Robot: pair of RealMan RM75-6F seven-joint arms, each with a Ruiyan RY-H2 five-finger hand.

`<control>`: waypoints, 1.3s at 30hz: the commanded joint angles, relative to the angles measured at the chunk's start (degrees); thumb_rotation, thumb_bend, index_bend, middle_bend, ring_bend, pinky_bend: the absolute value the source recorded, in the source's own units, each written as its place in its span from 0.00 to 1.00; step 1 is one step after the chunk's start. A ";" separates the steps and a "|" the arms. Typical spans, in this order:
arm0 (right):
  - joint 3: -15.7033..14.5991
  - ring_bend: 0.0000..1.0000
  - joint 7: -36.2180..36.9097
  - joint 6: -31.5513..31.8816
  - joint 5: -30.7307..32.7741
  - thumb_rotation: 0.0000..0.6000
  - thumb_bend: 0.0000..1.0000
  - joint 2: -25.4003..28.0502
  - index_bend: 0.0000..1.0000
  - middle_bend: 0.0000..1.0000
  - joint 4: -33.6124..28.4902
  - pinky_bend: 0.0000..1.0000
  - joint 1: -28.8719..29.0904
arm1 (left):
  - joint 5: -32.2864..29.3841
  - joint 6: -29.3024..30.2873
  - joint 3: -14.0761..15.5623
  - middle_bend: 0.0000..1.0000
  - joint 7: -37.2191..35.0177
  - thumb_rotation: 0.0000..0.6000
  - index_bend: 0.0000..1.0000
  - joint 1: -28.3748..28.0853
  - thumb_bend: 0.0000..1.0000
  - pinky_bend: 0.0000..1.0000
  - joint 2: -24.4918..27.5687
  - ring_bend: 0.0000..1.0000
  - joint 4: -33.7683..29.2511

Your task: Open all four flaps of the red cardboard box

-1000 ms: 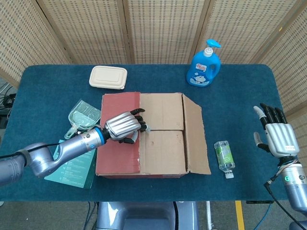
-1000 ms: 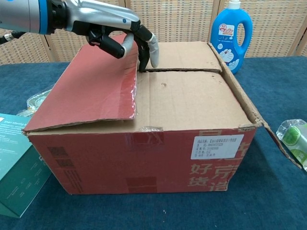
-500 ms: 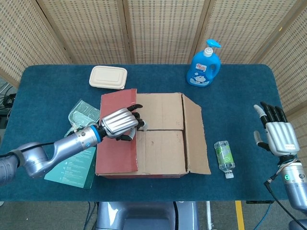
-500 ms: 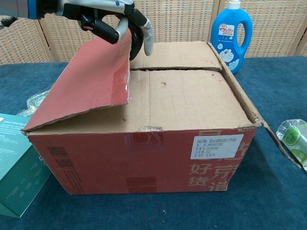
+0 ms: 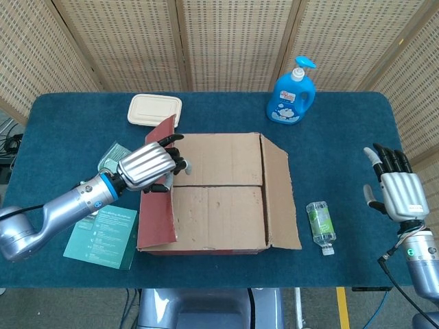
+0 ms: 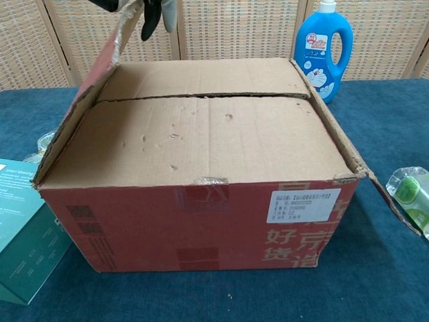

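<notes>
Cardboard is standing up along the left side of the red cardboard box (image 5: 206, 195), which is sitting at the middle of the dark blue table (image 5: 62, 137). The left outer flap (image 5: 159, 185), red on its outer face, is tilting nearly upright, and the silver left hand (image 5: 147, 166) is gripping it near its upper edge, knuckles lying over the red face and dark fingertips (image 6: 149, 19) hooking over the rim toward the inside of the box. In the chest view only those fingertips are showing at the top of the frame, wrapping the raised flap's edge (image 6: 119, 33). The two brown inner flaps (image 5: 216, 188) are lying flat and closed, meeting in a seam across the top. The right outer flap (image 5: 280, 195) is folding outward and sloping down toward the table.

The right hand (image 5: 398, 195) is hovering well apart from the box, past the table's right edge, palm away, fingers spread and pointing up, holding nothing.

A blue detergent bottle with a blue pump (image 5: 293, 94) is standing behind the box. A cream lidded food container (image 5: 155, 110) is lying at the back left. A clear plastic container (image 5: 113, 159) and a teal box (image 5: 103, 233) are lying left of the box, beneath the left arm. A small clear bottle with a green label (image 5: 320, 226) is lying on its side to the right of the box.
</notes>
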 commanded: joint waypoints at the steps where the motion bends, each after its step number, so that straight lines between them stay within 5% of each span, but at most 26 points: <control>1: 0.08 0.00 -0.24 -0.01 -0.17 1.00 0.54 0.04 0.00 0.04 -0.24 0.03 0.11 | 0.46 1.76 0.33 0.51 0.12 0.52 0.37 1.72 1.00 0.07 2.76 0.40 -1.07; 20: 0.51 0.00 -2.12 -0.35 -0.19 1.00 0.54 0.98 0.00 0.04 -2.54 0.03 0.58 | 3.75 9.59 2.32 0.53 -1.69 0.52 0.37 10.77 1.00 0.07 15.48 0.42 -5.35; 30: 0.66 0.00 -2.95 -0.88 0.34 1.00 0.54 0.60 0.00 0.04 -3.03 0.03 1.09 | 3.61 9.53 3.77 0.54 -2.01 0.52 0.37 15.02 0.99 0.07 17.46 0.42 -4.66; 34: 0.47 0.00 -3.06 -1.21 0.35 1.00 0.54 -0.05 0.00 0.04 -2.79 0.03 1.27 | 2.73 10.40 3.85 0.52 -0.60 0.52 0.37 16.68 0.84 0.07 15.15 0.42 -3.47; 39: 0.15 0.00 -3.06 -1.21 0.12 1.00 0.54 -0.63 0.00 0.04 -2.50 0.03 1.21 | 0.46 11.78 3.38 0.37 2.32 0.50 0.36 18.37 0.63 0.07 11.45 0.30 -2.54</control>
